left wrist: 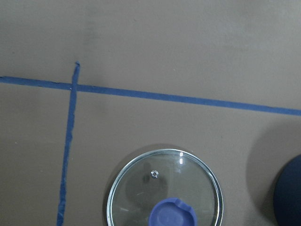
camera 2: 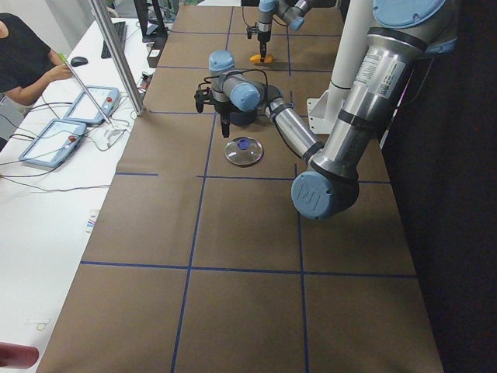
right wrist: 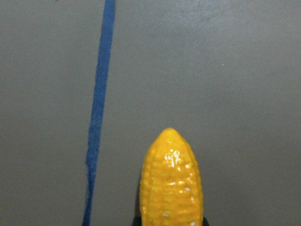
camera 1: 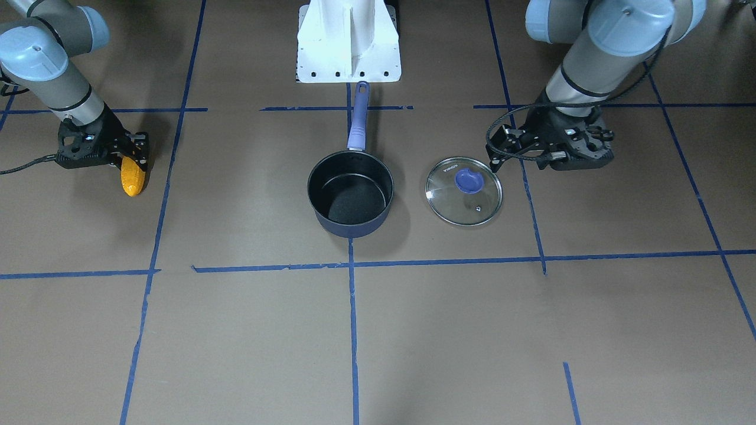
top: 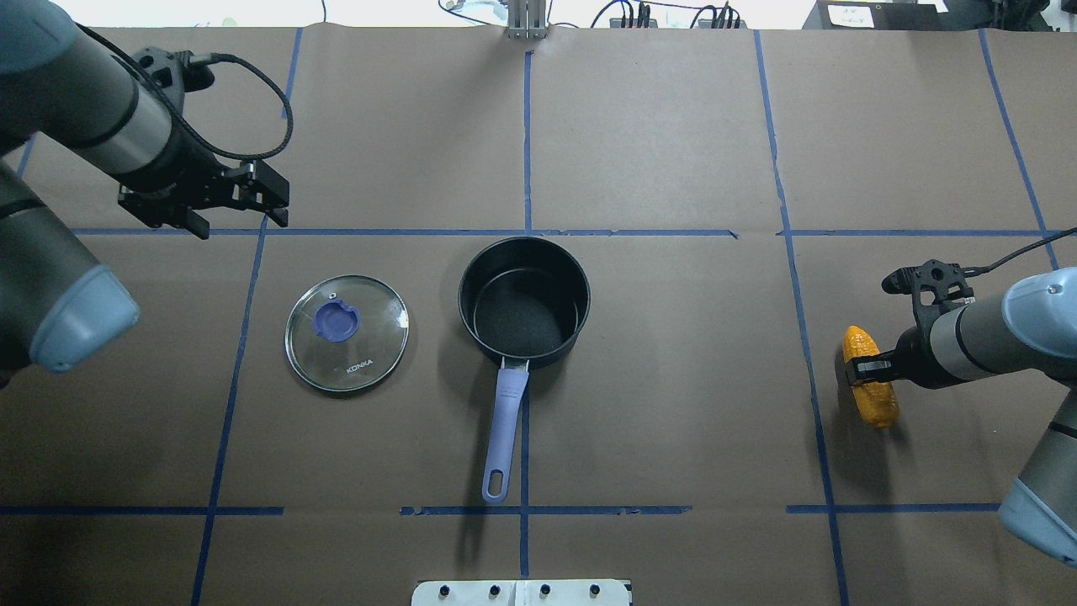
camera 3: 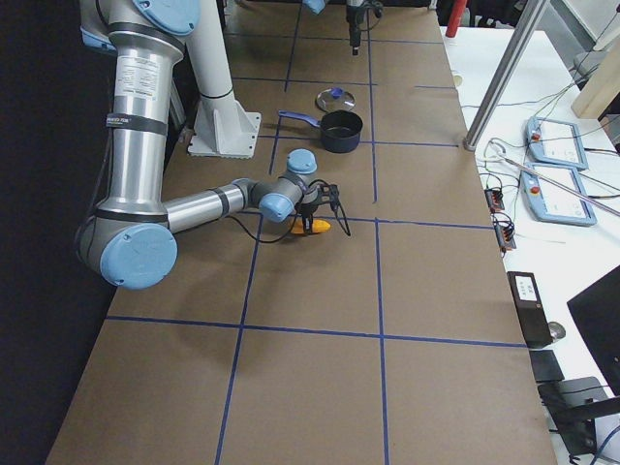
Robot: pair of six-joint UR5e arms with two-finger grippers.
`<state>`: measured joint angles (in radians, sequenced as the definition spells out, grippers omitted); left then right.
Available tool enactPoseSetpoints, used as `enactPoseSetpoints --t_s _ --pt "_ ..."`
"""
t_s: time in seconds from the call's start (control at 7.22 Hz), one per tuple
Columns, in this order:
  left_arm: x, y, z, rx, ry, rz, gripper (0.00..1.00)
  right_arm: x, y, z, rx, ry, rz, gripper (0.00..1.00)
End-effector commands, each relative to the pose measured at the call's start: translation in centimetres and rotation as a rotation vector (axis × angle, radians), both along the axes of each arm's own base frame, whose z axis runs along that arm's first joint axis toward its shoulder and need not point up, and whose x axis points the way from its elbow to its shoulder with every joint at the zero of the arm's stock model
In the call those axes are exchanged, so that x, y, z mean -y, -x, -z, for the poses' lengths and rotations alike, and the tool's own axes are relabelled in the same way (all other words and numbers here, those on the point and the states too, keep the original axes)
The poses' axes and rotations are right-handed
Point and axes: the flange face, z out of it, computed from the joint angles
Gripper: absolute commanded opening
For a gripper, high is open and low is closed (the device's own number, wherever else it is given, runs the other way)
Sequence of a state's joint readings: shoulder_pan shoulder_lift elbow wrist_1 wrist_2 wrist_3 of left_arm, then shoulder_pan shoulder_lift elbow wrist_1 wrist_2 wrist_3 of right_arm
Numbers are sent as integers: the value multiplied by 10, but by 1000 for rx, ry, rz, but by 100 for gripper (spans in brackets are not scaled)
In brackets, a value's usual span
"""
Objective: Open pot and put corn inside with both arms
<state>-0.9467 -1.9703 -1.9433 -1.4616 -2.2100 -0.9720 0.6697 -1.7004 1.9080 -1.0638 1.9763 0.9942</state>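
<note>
Right gripper (top: 867, 368) clamps our corn (top: 878, 404) | left gripper (top: 273, 198) spread, empty | risk: its tapered shape slips free before we reach distant pot (top: 522, 316)

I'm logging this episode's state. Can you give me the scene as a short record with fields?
pot: lid off, nothing inside, mid-table
lid: lies flat on the table beside the pot, on the left arm's side, not touching it
corn: under the right gripper, far from the pot
left gripper: open, empty, beyond the lid
right gripper: down over the corn, closed on it
</note>
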Motion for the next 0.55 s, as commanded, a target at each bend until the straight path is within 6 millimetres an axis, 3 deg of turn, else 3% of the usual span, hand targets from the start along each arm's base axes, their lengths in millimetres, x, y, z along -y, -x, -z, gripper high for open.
enactPoseSetpoints --t_s 0.0,0.42 --pt "17 64 -5 80 -64 -61 100 -1 -7 56 -27 25 -6 1" --pt "33 141 -53 120 -188 -154 100 37 5 129 -5 10 -48 1"
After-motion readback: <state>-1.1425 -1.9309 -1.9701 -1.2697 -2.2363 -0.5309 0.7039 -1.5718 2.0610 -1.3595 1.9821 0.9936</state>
